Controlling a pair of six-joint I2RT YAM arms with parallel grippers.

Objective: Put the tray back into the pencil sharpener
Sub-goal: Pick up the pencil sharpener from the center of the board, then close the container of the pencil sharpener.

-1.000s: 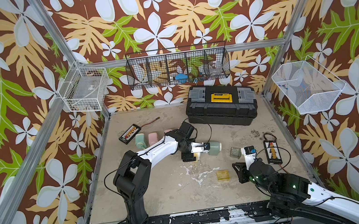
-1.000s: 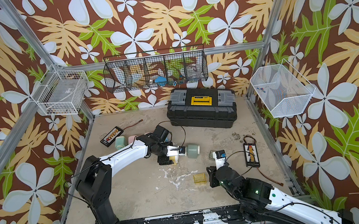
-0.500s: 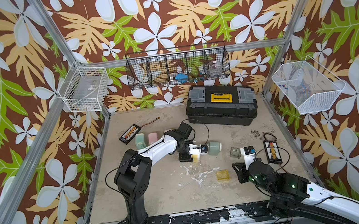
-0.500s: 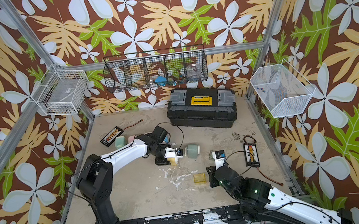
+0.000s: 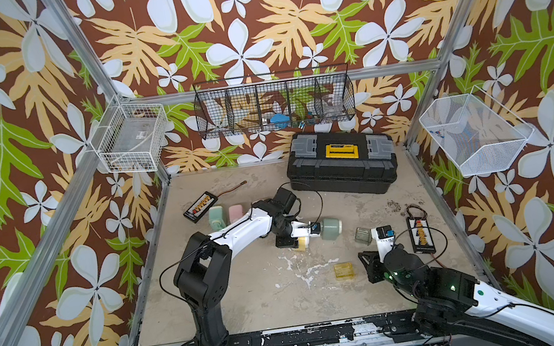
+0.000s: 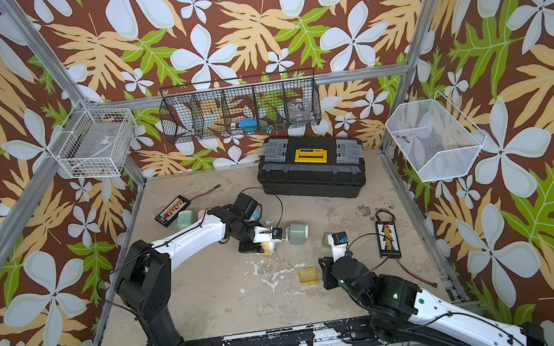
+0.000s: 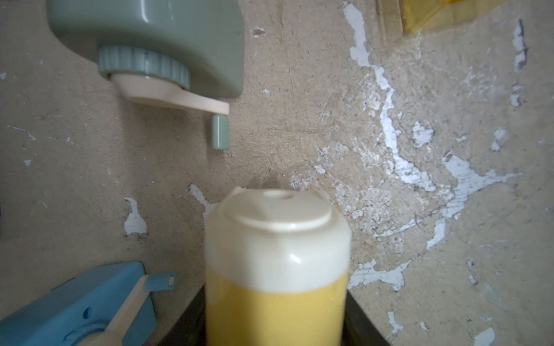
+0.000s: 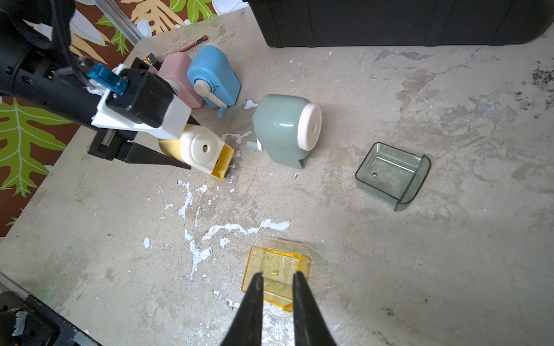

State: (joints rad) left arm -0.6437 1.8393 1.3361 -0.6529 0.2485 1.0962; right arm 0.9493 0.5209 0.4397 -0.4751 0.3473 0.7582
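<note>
My left gripper clamps the yellow sharpener; my right gripper hangs near the yellow tray — fingers slightly parted, empty.

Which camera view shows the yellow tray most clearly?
The right wrist view: the yellow tray lies close and large on the table, its near edge behind the tips of the right claw. In both top views it is a small yellow patch. The left wrist view catches just a blurred corner.
</note>
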